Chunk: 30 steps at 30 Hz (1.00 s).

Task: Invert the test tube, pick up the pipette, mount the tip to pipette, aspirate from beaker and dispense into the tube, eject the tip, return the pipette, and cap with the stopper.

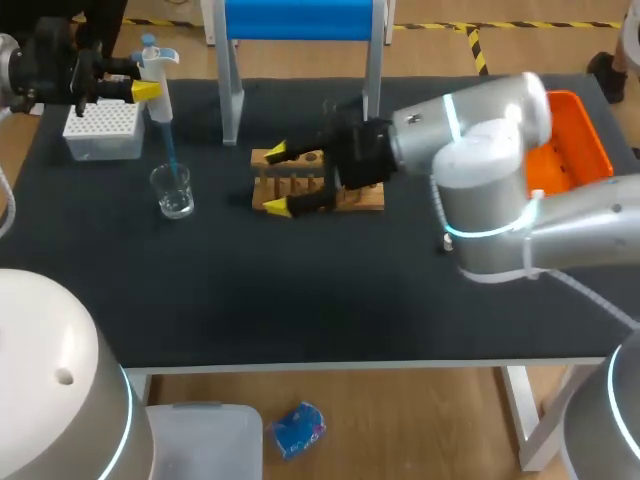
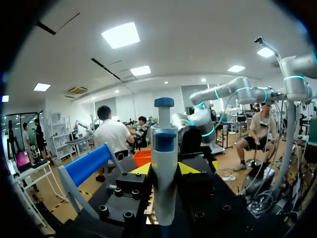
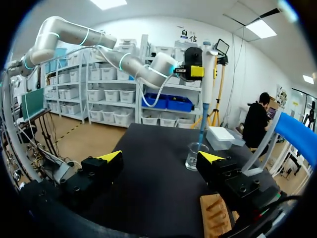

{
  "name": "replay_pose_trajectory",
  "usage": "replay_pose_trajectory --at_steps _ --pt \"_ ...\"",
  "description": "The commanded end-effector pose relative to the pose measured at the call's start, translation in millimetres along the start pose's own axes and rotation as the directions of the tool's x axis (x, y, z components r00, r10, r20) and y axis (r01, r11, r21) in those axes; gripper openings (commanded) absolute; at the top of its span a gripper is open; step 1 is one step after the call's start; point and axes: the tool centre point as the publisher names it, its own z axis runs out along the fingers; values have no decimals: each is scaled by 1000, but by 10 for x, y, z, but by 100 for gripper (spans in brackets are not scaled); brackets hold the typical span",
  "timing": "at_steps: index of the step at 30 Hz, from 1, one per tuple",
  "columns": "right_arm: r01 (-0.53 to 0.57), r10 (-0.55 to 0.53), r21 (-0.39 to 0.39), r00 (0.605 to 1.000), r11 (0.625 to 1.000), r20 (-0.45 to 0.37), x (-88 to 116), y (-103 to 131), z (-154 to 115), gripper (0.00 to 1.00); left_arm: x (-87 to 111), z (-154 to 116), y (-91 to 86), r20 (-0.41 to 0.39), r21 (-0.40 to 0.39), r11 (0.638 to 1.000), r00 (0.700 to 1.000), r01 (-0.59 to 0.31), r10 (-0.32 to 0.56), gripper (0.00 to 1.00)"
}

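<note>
My left gripper (image 1: 145,90) is shut on the white pipette (image 1: 157,75), holding it upright at the table's back left. The pipette's blue tip (image 1: 170,150) points down into the clear glass beaker (image 1: 174,190). In the left wrist view the pipette body (image 2: 164,144) stands between the two yellow-tipped fingers of the left gripper (image 2: 164,169). My right gripper (image 1: 276,180) is open at the left end of the wooden rack (image 1: 350,195). In the right wrist view the right gripper (image 3: 161,157) has nothing between its fingers; the beaker (image 3: 194,157) and pipette (image 3: 208,84) are ahead. No test tube shows.
A white tip box (image 1: 100,130) sits at the back left, behind the beaker. A stand with a blue top (image 1: 300,20) rises at the back middle. An orange tray (image 1: 580,140) lies at the back right. A small dark object (image 1: 443,243) lies beside my right arm.
</note>
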Motion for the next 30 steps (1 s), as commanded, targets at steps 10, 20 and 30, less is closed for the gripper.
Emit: replay_pose_trajectory --at_steps 10,20,30 --pt "-24 24 8 996 1000 83 -263 -442 902 100 -2 -4 1 -1 0 1000 1000 -1 1 0" --pt "-38 38 1 991 999 129 -307 -446 975 100 -2 -4 1 -1 0 1000 1000 -1 1 0" --pt "-38 38 1 991 999 129 -307 -446 975 100 -2 -4 1 -1 0 1000 1000 -1 1 0"
